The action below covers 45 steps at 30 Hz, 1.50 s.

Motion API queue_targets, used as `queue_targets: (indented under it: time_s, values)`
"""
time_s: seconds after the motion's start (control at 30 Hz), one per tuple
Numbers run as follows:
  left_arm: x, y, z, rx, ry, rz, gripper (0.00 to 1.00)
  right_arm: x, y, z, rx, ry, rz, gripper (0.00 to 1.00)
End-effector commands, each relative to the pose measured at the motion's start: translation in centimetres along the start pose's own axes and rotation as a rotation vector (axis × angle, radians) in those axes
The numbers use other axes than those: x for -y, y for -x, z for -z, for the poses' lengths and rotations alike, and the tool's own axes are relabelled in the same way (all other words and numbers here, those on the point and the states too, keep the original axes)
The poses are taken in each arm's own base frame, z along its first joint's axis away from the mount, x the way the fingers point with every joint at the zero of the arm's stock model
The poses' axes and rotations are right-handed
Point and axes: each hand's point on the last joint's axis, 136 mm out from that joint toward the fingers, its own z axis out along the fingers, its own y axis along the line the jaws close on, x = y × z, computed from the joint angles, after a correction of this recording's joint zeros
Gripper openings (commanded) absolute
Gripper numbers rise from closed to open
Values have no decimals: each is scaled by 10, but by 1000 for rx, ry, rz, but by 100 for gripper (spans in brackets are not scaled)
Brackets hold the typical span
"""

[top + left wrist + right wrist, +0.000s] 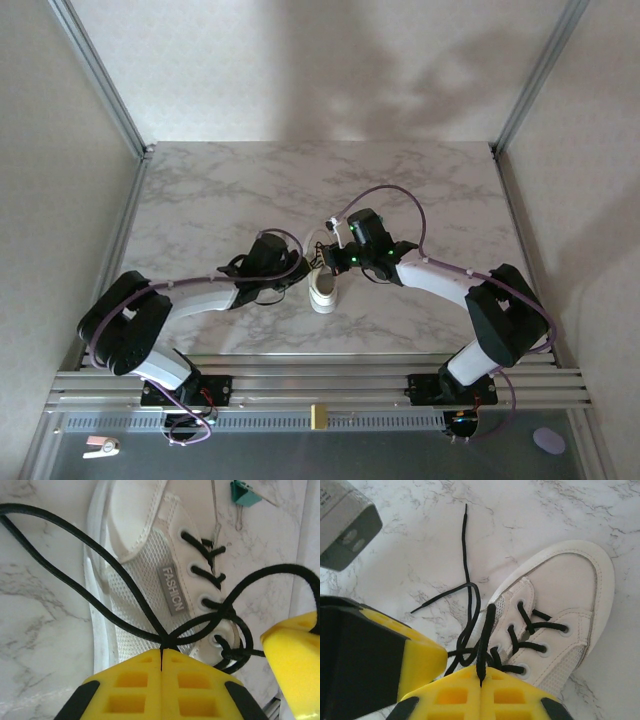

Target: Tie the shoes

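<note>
Clamping black laces (487, 635) beside the white sneaker (325, 285) lying between them, the left gripper (161, 662) and right gripper (481, 680) are closed; uneven pulling could slip the cord or drag the sneaker.

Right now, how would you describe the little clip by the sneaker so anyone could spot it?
On the marble table, find the white sneaker with black laces. Beside its front half lies a small binder clip with thin wire handles; its teal body stands out against the white and black around it.
</note>
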Motion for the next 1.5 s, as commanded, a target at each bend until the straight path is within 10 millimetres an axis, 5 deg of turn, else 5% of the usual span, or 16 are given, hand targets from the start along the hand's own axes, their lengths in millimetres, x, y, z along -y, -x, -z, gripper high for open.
queue_targets:
  time_s: [0.0,0.2,0.57,0.7,1.07,1.47]
  values:
    - [-1,-18,-7,-55,-16,19,0,-9,19,10,45,16,5,0]
    - [-6,-29,-14,-79,-12,29,4,-19,15,10,32,62,21,0]
    - [-7,-1,21,73,11,20,42,-24,13,11,22,77,40,0]
    - [-5,6,29,96,3,20,47,-23,12,9,15,73,42,0]
    - [38,7,22,46,-118,17,12,-22,9,8,7,62,41,0]
    - [28,-4,8,-1,-75,30,12,-21,8,7,5,63,44,0]
